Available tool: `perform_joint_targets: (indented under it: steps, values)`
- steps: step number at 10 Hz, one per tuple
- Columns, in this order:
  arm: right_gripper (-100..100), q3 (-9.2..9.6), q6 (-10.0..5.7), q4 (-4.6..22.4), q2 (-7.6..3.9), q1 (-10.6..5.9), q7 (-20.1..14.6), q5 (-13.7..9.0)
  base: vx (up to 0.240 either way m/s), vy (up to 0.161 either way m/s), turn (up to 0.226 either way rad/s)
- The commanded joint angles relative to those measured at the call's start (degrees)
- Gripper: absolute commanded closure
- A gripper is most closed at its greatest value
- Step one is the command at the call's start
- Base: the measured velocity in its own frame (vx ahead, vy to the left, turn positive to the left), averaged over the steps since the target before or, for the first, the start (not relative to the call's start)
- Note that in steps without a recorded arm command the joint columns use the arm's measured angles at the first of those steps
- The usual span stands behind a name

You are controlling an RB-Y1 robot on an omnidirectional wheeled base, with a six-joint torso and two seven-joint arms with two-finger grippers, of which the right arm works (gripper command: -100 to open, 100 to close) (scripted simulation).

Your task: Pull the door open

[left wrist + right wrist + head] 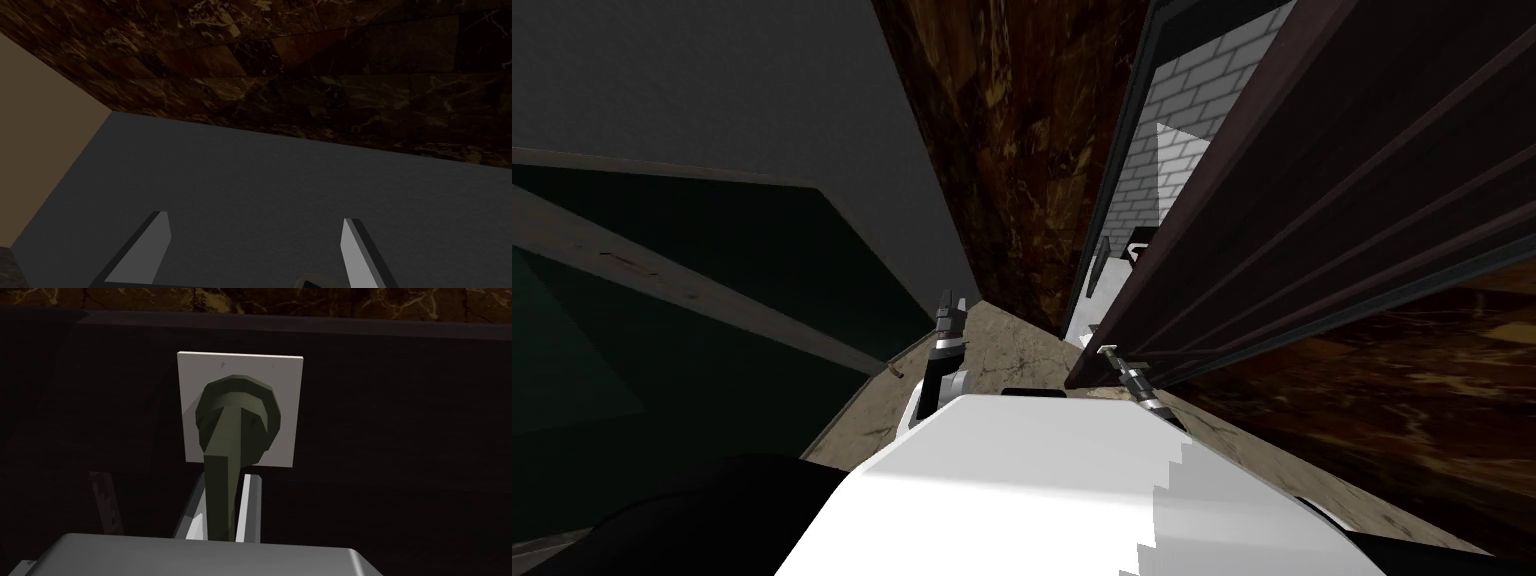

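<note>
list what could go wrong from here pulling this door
1. The right end effector pinches only the narrow shaft of the lever; its thin fingers could slide off as the pull angle changes.
2. The door is only ajar, so pulling straight back rather than along its arc may twist the grip loose.
3. The left end effector hangs open, pointing at the grey wall; backing up carelessly might scrape it.

The handle loses its free end behind my right gripper, so I can't see its tip. On the head view, at one o'clock from that gripper, the door covers most of a small red-and-black thing that I can't identify. The door itself runs off frame at two o'clock.
</note>
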Motion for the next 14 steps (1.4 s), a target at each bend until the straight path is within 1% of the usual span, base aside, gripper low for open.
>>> perform_joint_targets:
  steps: [1, 2, 3, 5, 10, 13, 14]
  values:
    - [100, -0.1, -0.26, -0.8, -0.35, 0.94, -0.2, -0.1, -0.251, -0.093, 0.216]
    - [100, 0.0, -0.01, -0.7, -0.15, 0.58, -0.1, 0.0, -0.103, -0.033, 0.046]
    - [100, 0.11, -0.46, -0.4, -0.17, 0.86, -0.2, 0.1, -0.172, -0.044, 0.169]
    - [100, 0.11, -0.89, -0.2, -0.27, 0.98, -0.2, 0.0, -0.182, -0.09, 0.188]
    - [100, 0.11, -2.54, 0.8, -0.64, 1.45, -0.4, 0.0, -0.213, -0.081, 0.171]
    - [100, 0.11, -3.38, 1.4, -0.83, 1.68, -0.5, 0.0, -0.207, -0.064, 0.14]
    - [100, 0.11, -3.44, 1.4, -0.84, 1.7, -0.5, 0.0, -0.157, -0.049, 0.071]
